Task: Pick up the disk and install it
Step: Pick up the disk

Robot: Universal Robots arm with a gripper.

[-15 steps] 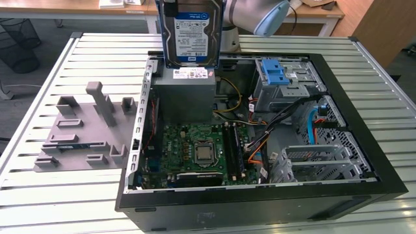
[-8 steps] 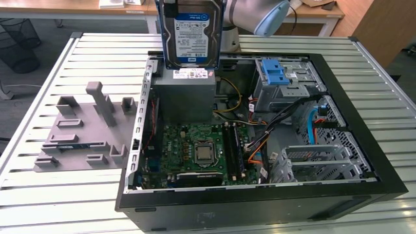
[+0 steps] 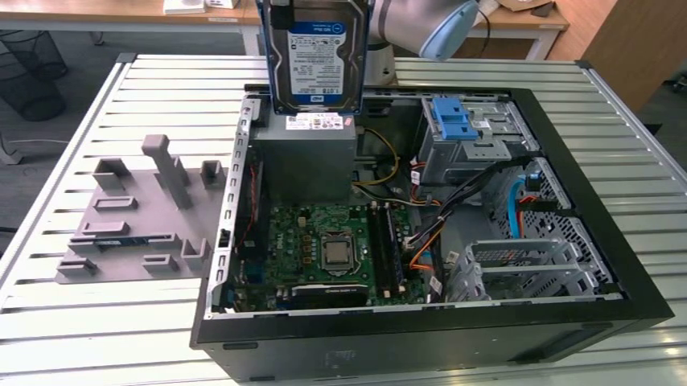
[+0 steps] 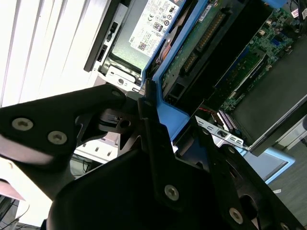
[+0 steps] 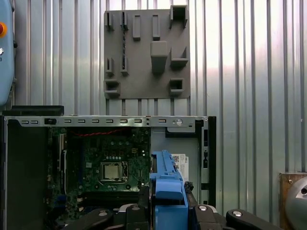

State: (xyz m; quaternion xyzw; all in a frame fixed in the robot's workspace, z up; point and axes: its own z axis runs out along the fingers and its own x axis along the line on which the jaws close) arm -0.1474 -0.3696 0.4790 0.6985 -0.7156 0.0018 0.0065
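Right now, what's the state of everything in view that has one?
disk: upright, held above the case by the tool.
tool: shut on the disk.
case: on its side, panel off, open.
CPU: bare, no cooler.

The arm [image 3: 406,22] is showing a rounded silver-grey joint [image 3: 413,32] wearing a pale blue cap [image 3: 451,34], while the gripper [image 5: 168,203] is showing flat, angular, matte black links [image 4: 62,120] with round silver screws [image 4: 171,192] sitting in them.
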